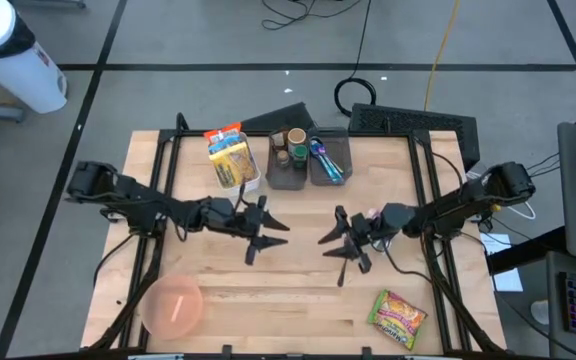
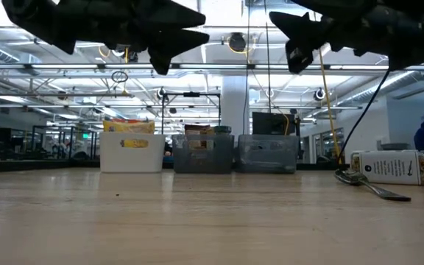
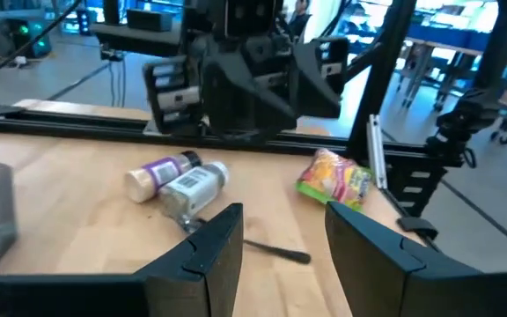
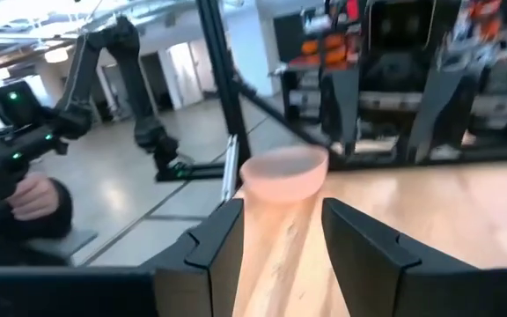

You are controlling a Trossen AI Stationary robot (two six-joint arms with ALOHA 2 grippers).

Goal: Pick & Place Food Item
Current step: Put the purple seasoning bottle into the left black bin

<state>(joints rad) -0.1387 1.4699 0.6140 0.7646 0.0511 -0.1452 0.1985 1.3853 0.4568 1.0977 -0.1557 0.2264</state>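
No pick yet, by the look of it, so early in the task, with the whole carry left to do.

Left gripper (image 1: 268,240): fingers spread, nothing between them, hanging above mid-table, just toward 9 o'clock of centre. Right gripper (image 1: 335,248): likewise parted and empty, just toward 3 o'clock of centre, facing the left one.

Likely target: the snack packet (image 1: 398,318), flat on the table (image 1: 298,300) at about 5 o'clock, near the front edge, well apart from both grippers and untouched. Long axis on the slant, from roughly 10 o'clock to 4 o'clock. Impossible to tell which end is the top from above.

Other candidates: two jars (image 3: 179,180) on their sides beneath the right arm, side by side and touching or nearly so, with a fork (image 2: 366,184) just beside them. Mostly hidden from overhead.

Probable drop spot: the pink bowl (image 1: 173,305) at 7 o'clock, nothing inside it. Bins (image 1: 308,165) at 12 o'clock, already stocked.

Left to do, as a judgement: descend on the packet, close across its short side, lift, cross the table, release.
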